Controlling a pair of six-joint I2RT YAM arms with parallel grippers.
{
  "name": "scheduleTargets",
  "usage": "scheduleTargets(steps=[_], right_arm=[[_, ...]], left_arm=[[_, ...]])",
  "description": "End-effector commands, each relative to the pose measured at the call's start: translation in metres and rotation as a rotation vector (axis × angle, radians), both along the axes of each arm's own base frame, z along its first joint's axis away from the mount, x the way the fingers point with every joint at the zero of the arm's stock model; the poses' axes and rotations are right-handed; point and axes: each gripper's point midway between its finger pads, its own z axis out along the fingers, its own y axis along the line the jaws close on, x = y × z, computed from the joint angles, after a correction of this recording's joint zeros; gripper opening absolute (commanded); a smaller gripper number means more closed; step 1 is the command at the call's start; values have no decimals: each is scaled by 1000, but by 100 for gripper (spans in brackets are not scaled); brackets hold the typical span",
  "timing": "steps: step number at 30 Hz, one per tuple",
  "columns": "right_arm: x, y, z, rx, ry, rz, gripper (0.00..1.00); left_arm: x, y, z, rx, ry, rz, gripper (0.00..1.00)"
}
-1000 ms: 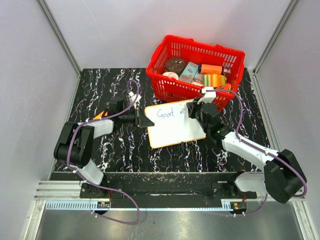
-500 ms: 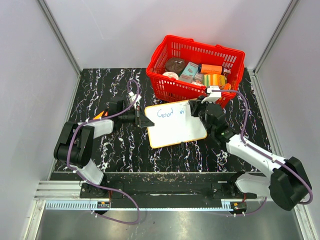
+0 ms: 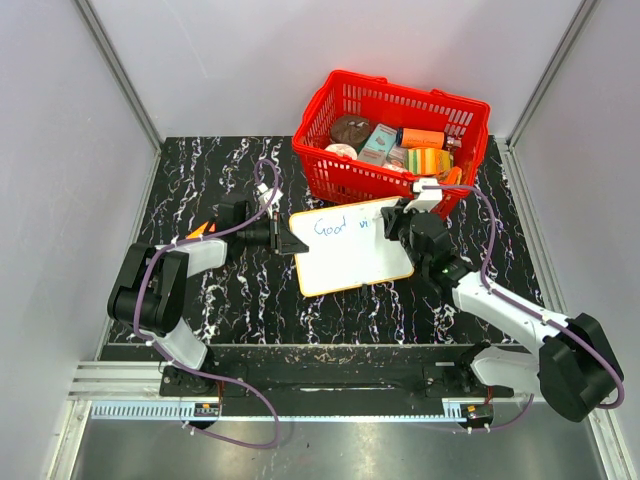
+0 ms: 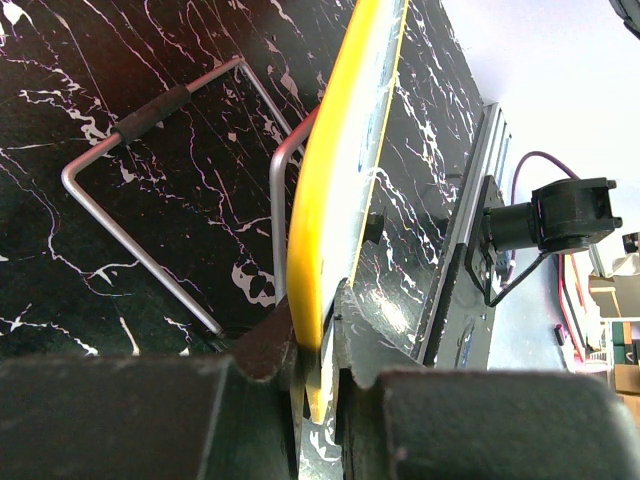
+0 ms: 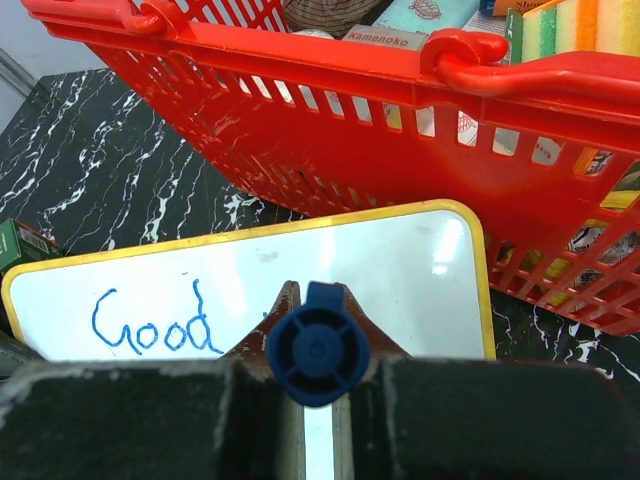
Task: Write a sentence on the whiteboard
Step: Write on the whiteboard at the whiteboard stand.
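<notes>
Whiteboard [image 3: 352,250]: white, yellow-rimmed, rounded corners; left edge pinched in left claw [image 4: 312,342].
Lettering [image 5: 150,325]: blue "Good", just left of right claw [image 5: 316,300].
Marker [image 5: 318,352]: blue, clamped in right claw.
Shopping basket [image 5: 300,60]: red, just beyond right claw.

Red basket [image 3: 352,178] on black white-veined table [image 3: 200,170], holding teal box [image 3: 378,143], striped sponge pack [image 3: 430,160], brown round pack [image 3: 351,130]

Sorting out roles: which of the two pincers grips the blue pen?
The right pincer: the blue pen sits in its grip, while the left pincer clamps the whiteboard by its yellow edge.
</notes>
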Motion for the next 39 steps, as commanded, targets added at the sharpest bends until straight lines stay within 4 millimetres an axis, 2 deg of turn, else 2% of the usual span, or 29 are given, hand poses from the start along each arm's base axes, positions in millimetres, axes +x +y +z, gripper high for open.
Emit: scheduleTargets(steps=[1,13,20,39], right_arm=[[5,-8,9,2,-38,-38,0],[14,-1,3,-5,-18,-37,0],[14,5,6,7,-18,-9,0],[16,5,12,17,-35,-20,0]], left_arm=[[11,12,-41,157,-38,66,0],[11,11,-40,151,-38,60,0],[10,11,-41,154,-37,61,0],[9,11,-40,152,-40,56,0]])
